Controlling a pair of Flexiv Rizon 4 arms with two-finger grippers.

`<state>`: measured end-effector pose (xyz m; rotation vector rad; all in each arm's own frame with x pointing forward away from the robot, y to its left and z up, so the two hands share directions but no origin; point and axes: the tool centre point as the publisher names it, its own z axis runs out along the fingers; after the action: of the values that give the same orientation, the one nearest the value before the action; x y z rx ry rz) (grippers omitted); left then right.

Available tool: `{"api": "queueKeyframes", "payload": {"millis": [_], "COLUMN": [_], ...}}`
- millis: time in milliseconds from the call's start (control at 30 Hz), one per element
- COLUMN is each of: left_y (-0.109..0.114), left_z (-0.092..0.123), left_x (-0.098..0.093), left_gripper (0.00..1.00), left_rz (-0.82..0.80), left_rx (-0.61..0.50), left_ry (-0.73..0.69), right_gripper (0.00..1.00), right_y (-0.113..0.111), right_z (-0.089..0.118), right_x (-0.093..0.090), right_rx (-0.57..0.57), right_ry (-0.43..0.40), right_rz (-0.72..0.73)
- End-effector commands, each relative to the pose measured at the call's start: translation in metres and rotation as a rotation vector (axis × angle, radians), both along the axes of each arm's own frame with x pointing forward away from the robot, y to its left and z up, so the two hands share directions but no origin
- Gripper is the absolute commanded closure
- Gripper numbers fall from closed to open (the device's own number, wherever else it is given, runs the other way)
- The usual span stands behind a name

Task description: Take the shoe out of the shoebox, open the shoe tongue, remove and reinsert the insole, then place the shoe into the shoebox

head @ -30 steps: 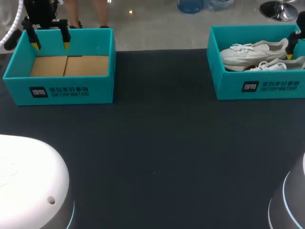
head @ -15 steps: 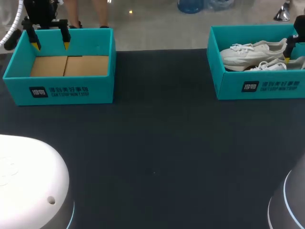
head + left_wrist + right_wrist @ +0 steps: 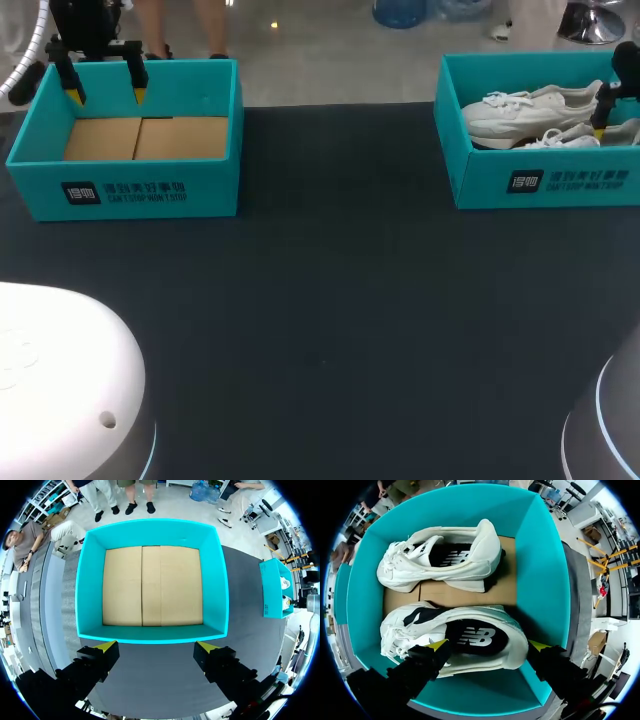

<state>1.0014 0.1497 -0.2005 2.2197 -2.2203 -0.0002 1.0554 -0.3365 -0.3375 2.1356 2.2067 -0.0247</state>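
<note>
High head view spans both shoeboxes (image 3: 210, 185) (image 3: 480, 180) — wrists close over each

Lit brightly and evenly, probably from overhead. Soft shadow at the heel of the far shoe (image 3: 465, 562) on the shoebox (image 3: 540, 570) floor. Dull and matte across the dark table (image 3: 320, 300).

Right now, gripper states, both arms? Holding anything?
Left gripper: open, holding nothing, above the empty shoebox.
Right gripper: open, holding nothing, over the near shoe in the other shoebox.

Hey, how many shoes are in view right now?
2, both in the right-hand shoebox: the near shoe under the right claw, the far shoe ahead of it. None seems hidden.
</note>
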Motion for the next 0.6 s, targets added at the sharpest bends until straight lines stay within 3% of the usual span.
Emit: {"api": "queueKeyframes", "payload": {"millis": [33,167,267,533,567,600], "left_y": [0.0001,0.0001,0.0001,0.0001,0.0001,0.0001], "left_z": [0.0002,0.0002,0.0002,0.0002,0.0002,0.0002], "left_x": [-0.0002,-0.0002,-0.0002,-0.0002,-0.0002,-0.0002], "left_gripper": [0.0,0.0,0.0,0.0,0.0,0.0], "left_rz": [0.0,0.0,0.0,0.0,0.0,0.0], "left_rx": [0.001,0.001,0.001,0.001,0.001,0.001], "left_ry": [0.0,0.0,0.0,0.0,0.0,0.0], "right_gripper": [0.14,0.15,0.03,0.0,0.02,0.15], "right_y": [0.001,-0.0002,-0.0012,-0.0019,-0.0021,-0.0023], "right_z": [-0.0033,-0.0042,-0.0054,-0.0071,-0.0076,-0.0082], "right_x": [0.0008,0.0007,0.0008,-0.0008,-0.0008,-0.0008], "right_rx": [-0.005,-0.013,-0.015,-0.023,-0.024,-0.023], "right_ry": [-0.007,-0.018,-0.021,-0.027,-0.027,-0.028], "right_rz": [-0.003,-0.011,-0.015,-0.022,-0.022,-0.022]}}
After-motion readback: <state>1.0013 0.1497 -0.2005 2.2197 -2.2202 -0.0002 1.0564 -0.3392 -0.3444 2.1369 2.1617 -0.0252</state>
